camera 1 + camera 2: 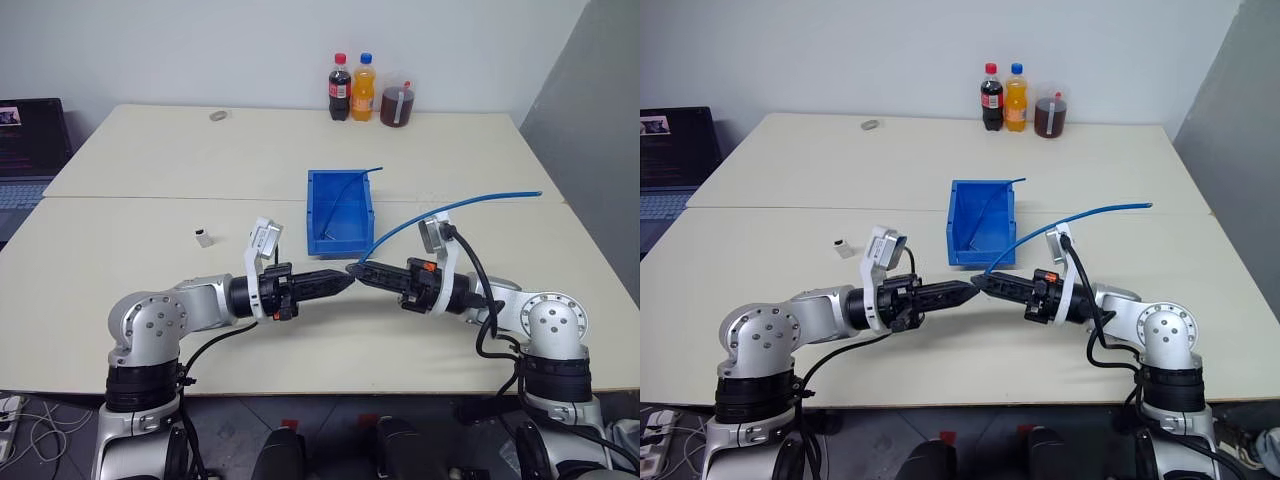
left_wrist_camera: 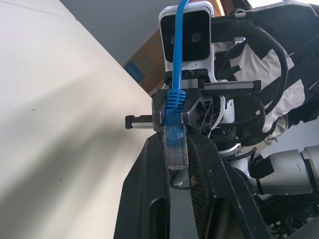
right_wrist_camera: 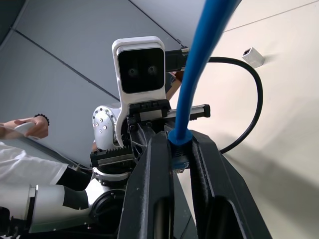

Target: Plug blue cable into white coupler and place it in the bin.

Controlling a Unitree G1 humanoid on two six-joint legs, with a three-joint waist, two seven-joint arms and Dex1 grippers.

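- The blue cable [image 1: 455, 205] is light but springy; it is best held just behind its stiff clear plug.
- The plug end is pinched in the closed right claw [image 1: 357, 270]; the cable arcs up and away to the robot's right.
- The left claw [image 1: 345, 279] is closed at the plug, tip to tip.
- The white coupler [image 1: 203, 237] lies on the worktop [image 1: 120, 250], untouched, well left of the bin [image 1: 340, 210].

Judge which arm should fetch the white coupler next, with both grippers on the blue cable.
Left. The white coupler lies on the table on the side of the left gripper. The right gripper also clamps the blue cable, which trails off to its side, so it could probably hold it alone.
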